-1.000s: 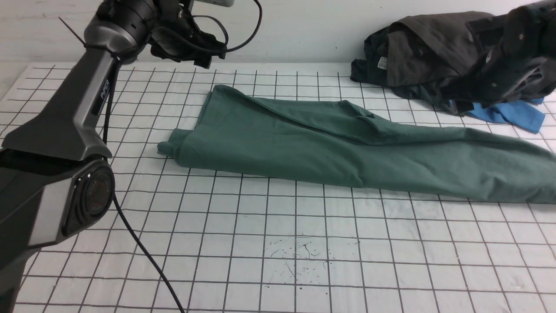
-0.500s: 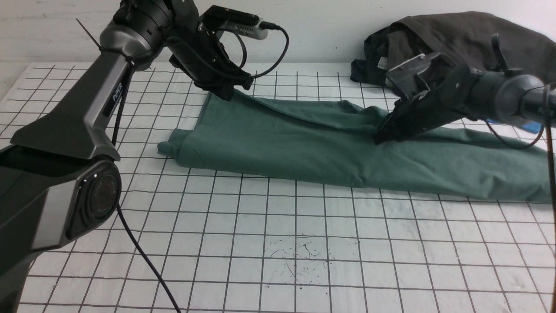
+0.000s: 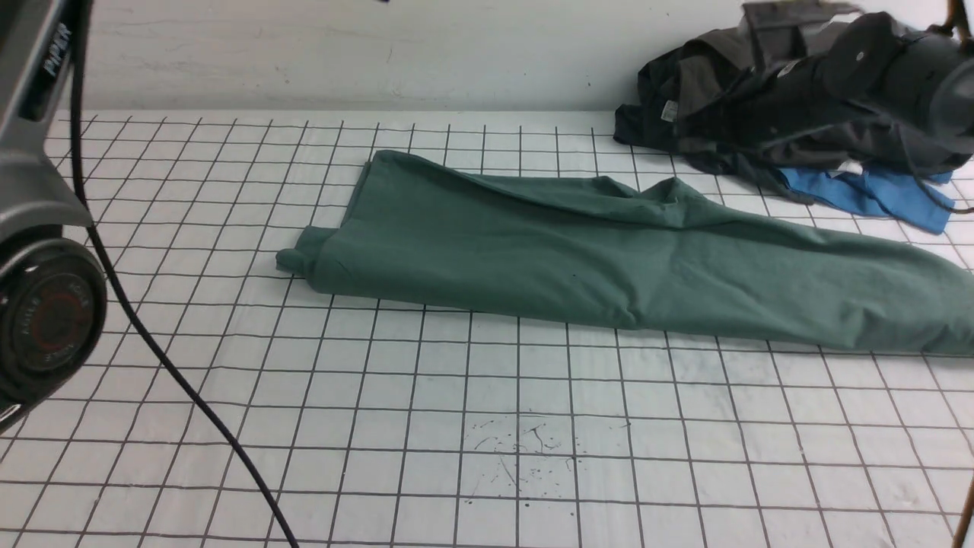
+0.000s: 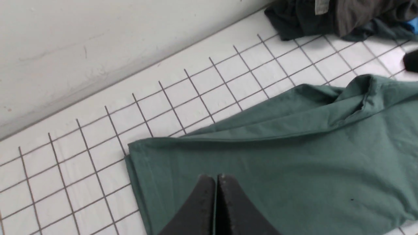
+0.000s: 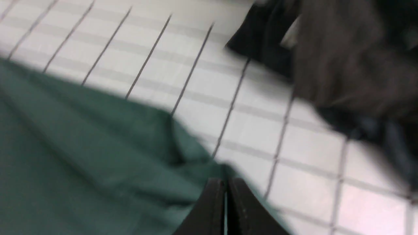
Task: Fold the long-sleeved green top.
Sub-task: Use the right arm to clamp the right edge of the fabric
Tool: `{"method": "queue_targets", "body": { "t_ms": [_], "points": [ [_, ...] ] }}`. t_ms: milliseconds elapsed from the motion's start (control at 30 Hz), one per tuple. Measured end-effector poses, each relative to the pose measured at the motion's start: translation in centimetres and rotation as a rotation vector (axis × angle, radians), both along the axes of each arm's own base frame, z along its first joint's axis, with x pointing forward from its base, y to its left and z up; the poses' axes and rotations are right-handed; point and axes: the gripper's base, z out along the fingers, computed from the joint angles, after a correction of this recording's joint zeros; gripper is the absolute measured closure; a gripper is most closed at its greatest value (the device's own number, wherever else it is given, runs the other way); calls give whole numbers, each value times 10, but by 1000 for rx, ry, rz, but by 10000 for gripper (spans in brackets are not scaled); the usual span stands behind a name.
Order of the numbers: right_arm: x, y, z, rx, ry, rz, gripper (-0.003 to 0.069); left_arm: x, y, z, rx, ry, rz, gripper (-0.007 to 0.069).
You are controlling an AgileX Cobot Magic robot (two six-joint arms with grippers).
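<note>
The green long-sleeved top (image 3: 578, 259) lies flat on the grid table as a long band, folded lengthwise, running from the middle left to the right edge. A small raised pucker sits on its far edge. My left gripper (image 4: 215, 178) is shut and empty, hovering above the top (image 4: 294, 156) near its far left corner; it is out of the front view. My right gripper (image 5: 226, 181) is shut and empty, above the top's far edge (image 5: 81, 147); that view is blurred. The right arm (image 3: 898, 68) shows blurred at the far right.
A heap of dark grey and black clothes (image 3: 730, 84) with a bright blue garment (image 3: 875, 194) lies at the back right corner. The left arm's base (image 3: 46, 320) and its black cable (image 3: 190, 403) cross the near left. A wall runs behind the table.
Half a second ago both grippers were down at the top's far edge. Both have now lifted away, the left up out of the front view, the right up above that edge. A small pucker stays.
</note>
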Motion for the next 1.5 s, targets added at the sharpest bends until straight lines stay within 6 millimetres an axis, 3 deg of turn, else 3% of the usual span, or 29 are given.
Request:
{"method": "queue_targets", "body": {
  "t_ms": [67,167,267,400,500,667,733,800,867,900,967,1033,1067,1100,1200,1300,1367,1467,1500],
  "points": [
    [-3,10,-17,-19,55,84,652,-2,-1,3,-7,-5,-6,631],
    [-5,37,-66,-30,112,237,652,-4,-8,1,-9,7,-23,631],
    [7,37,-71,-41,-11,199,651,-4,-14,-13,10,63,-38,631],
    [29,28,-75,10,-203,-47,649,-9,-11,-29,85,134,-42,631],
    [37,16,-68,94,-253,-193,645,-18,-3,-31,158,153,-19,631],
    [38,-22,-39,166,-249,-266,613,-51,21,-28,309,193,48,631],
    [29,-44,-16,177,-174,-210,589,-86,36,-21,335,218,104,631],
    [24,-52,-6,169,-140,-181,585,-100,41,-20,334,230,120,631],
    [6,-75,18,114,-37,-140,580,-144,55,-18,324,258,153,631],
    [0,-83,25,104,-1,-151,579,-155,58,-26,331,288,157,631],
    [-16,-112,40,-4,85,-231,577,-197,70,-39,314,301,178,631],
    [-25,-134,45,-47,148,-327,575,-220,77,-51,288,272,196,631],
    [-31,-148,46,-82,194,-385,574,-234,81,-74,286,286,202,631],
    [-38,-161,45,-110,249,-435,573,-244,84,-78,270,255,212,631],
    [-55,-190,41,-131,395,-531,543,-281,94,-120,225,246,241,631],
    [-59,-198,40,-123,418,-556,491,-295,96,-137,202,279,242,631],
    [-60,-200,40,-121,424,-577,389,-303,96,-153,186,330,238,631],
    [-70,-202,30,-135,474,-611,244,-304,94,-161,173,357,231,631],
    [-70,-202,30,-137,473,-611,235,-304,94,-161,172,355,231,631]
  ]
}}
